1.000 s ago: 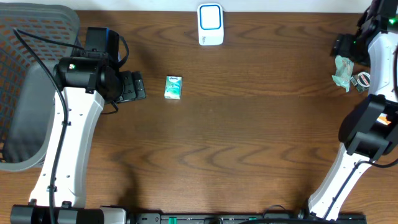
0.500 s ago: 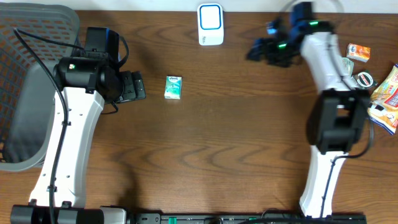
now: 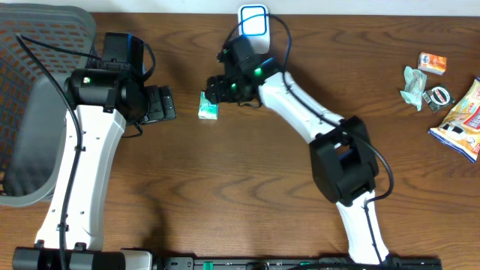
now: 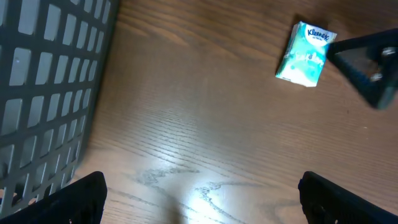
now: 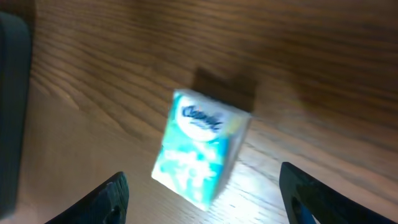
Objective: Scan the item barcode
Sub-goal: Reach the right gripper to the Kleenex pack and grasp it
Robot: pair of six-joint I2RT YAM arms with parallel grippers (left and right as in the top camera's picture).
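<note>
Right pincer (image 5: 205, 193) spread wide over Kleenex pack (image 5: 199, 149) | left pincer (image 4: 208, 196) spread wide

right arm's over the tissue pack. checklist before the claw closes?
1. Tissue pack between the right claw fingers: ok, one finger shows on each side.
2. Right claw open and clear of the pack: ok.
3. Pack square to the fingers: not ok, it lies skewed in the right wrist view.
4. Claw down at pack height: not yet, still above it.
5. Barcode face located: cannot tell, only the logo face shows.
6. Left claw out of the way: ok, open and parked apart from the pack.
</note>
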